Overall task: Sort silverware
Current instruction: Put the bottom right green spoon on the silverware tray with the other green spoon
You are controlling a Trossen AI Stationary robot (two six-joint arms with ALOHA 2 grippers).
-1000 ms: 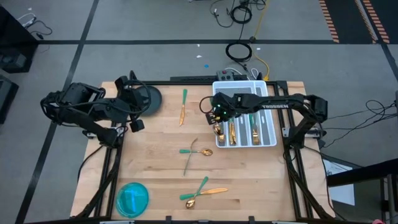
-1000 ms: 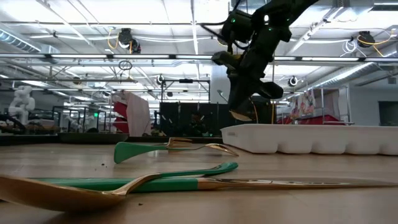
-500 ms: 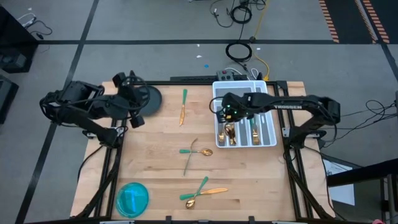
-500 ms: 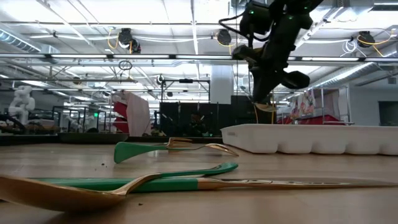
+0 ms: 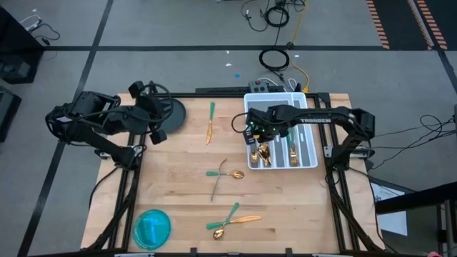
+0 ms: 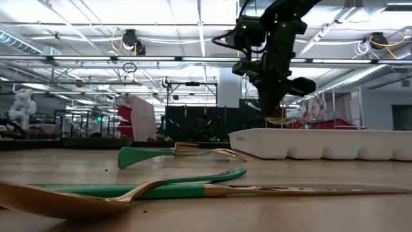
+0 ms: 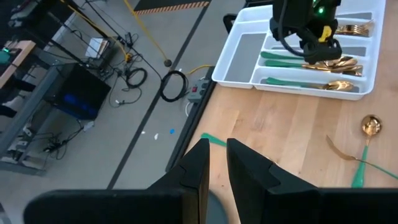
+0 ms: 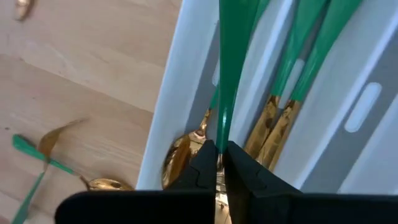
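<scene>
My right gripper (image 5: pixel 251 133) hovers over the left compartment of the white tray (image 5: pixel 246 100), shut on a teal-handled gold piece (image 8: pixel 227 74). In the low view it hangs just above the tray rim (image 6: pixel 322 143). Several sorted pieces (image 5: pixel 285 146) lie flat in the tray compartments. A knife (image 5: pixel 210 121), a crossed spoon and fork (image 5: pixel 225 175) and another crossed pair (image 5: pixel 232 220) lie flat on the wood. My left gripper (image 5: pixel 153 123) waits near the table's far left; its fingers (image 7: pixel 199 165) stand a narrow gap apart, holding nothing. My right gripper pinches the piece between its two fingers (image 8: pixel 202 165) at the narrow end of the teal handle (image 8: pixel 219 134), where it meets the gold head. The fingers lie along the handle, which runs on ahead of them over the tray's left compartment. A gold end (image 6: pixel 278 120) shows just below the fingers.
A blue round bowl (image 5: pixel 152 227) sits at the near left corner. A dark round disc (image 5: pixel 171 114) lies beside my left gripper. Cables and a power strip (image 5: pixel 268 84) lie past the far edge. Bare wood spans the table's near right.
My right gripper carried the piece from the tray's left edge farther right over the tray, then came back a little to the left and dropped lower toward the rim. It stayed shut on the piece throughout. The loose pieces on the table kept still.
</scene>
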